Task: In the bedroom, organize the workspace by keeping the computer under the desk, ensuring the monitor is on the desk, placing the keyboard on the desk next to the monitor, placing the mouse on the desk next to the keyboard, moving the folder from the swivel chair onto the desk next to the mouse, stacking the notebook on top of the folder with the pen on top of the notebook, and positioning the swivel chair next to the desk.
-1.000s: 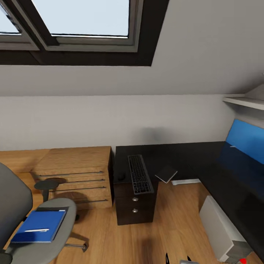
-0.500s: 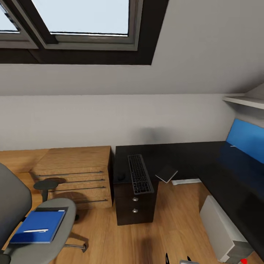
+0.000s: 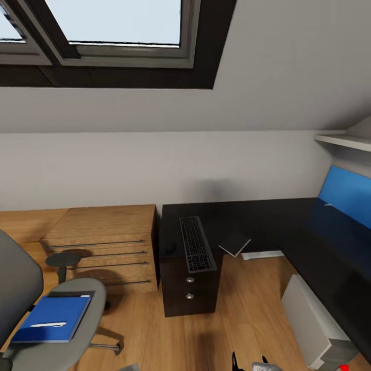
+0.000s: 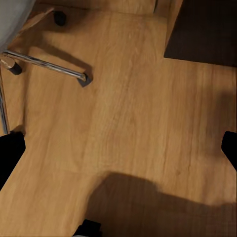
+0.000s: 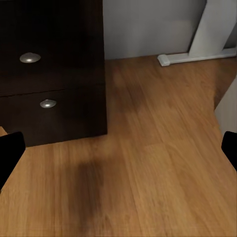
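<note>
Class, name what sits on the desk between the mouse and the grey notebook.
The keyboard lies between the mouse and the notebook on the desk, in the head view.

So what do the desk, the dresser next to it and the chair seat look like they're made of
The desk looks like glossy black laminate or lacquer: it faintly mirrors the blue wall panel. The dresser looks like light wood with visible grain and thin dark bar handles. The chair seat looks like matte grey fabric, though the render leaves that open.
</note>
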Motion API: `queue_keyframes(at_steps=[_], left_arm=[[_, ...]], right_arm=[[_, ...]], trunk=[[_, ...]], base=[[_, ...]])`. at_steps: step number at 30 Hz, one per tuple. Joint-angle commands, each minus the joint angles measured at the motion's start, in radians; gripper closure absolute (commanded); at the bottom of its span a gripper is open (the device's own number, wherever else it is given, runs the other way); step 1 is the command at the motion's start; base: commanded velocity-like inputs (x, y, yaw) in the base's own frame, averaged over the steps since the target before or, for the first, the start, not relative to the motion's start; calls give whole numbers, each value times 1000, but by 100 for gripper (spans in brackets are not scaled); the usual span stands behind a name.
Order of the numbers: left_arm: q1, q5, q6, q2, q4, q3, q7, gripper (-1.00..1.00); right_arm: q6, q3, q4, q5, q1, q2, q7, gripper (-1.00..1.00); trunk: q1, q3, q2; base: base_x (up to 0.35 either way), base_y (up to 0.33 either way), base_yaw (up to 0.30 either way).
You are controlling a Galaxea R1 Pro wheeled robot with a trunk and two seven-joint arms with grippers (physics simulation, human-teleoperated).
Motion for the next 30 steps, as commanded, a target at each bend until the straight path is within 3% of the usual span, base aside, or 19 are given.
queue_keyframes(at_steps=[1,3,7,8,11,13,14,15,16,18,19,20,22,23,25,26,27,29,30], left_arm=[[-1,11,-4,1,-18,-8,7,-100],[-1,11,20,2,-75,-7,9,-100],[-1,12,182,5,-220,-1,11,-100],[-1,12,248,6,-274,2,14,-100],[-1,12,332,7,-356,19,17,-100],[-1,12,393,5,-428,60,18,-100],[0,14,429,4,-467,93,21,-100],[0,14,448,4,-483,110,23,-100],[-1,17,491,4,-511,141,26,-100],[-4,19,536,4,-532,169,28,-100],[-14,22,579,3,-547,196,30,-100],[-21,25,598,3,-554,210,31,-100],[-53,44,647,2,-575,261,32,-100],[-59,52,654,2,-581,271,32,-100],[-72,94,672,2,-606,297,32,-100],[-76,129,678,3,-616,308,32,-100],[-78,147,680,3,-616,312,32,-100],[-79,161,681,4,-608,317,32,-100],[-81,167,679,7,-594,320,32,-100]], right_arm=[[-1,8,-7,-6,-1,0,-7,-100],[3,8,-43,-7,-4,0,-8,-100],[17,7,-135,-34,-9,0,-9,-100],[29,7,-167,-59,-13,0,-8,-100],[69,7,-213,-117,-31,0,-6,-100],[137,7,-261,-197,-62,0,-3,-100],[194,7,-294,-261,-84,-1,0,-100],[225,6,-312,-296,-95,-2,2,-100],[287,6,-351,-370,-114,-4,8,-100],[349,5,-396,-448,-131,-5,15,-100],[407,5,-442,-528,-144,-6,20,-100],[434,4,-466,-567,-149,-7,22,-100],[521,4,-563,-712,-162,-12,27,-100],[538,3,-586,-746,-164,-14,28,-100],[586,-2,-654,-870,-168,-29,30,-100],[608,-6,-679,-959,-169,-44,31,-100],[620,-8,-688,-1011,-170,-51,31,-100],[639,-10,-698,-1074,-170,-58,32,-100],[680,-16,-706,-1144,-171,-71,33,-100]], trunk=[[4,-5,-9],[12,-11,-23],[27,-24,-51],[31,-27,-58],[43,-36,-79],[50,-43,-93],[54,-46,-100],[58,-49,-107],[62,-52,-114],[69,-58,-128],[73,-61,-135],[77,-65,-142],[85,-71,-156],[89,-74,-163],[96,-80,-177],[100,-83,-184],[104,-86,-191],[112,-93,-205],[115,-96,-212]], base=[[0,0,0],[0,0,0],[0,0,0],[0,0,0],[0,0,0],[0,0,0],[0,0,0],[0,0,0],[0,0,0],[0,0,0],[0,0,0],[0,0,0],[0,0,0],[0,0,0],[0,0,0],[0,0,0],[0,0,0],[0,0,0],[0,0,0]])
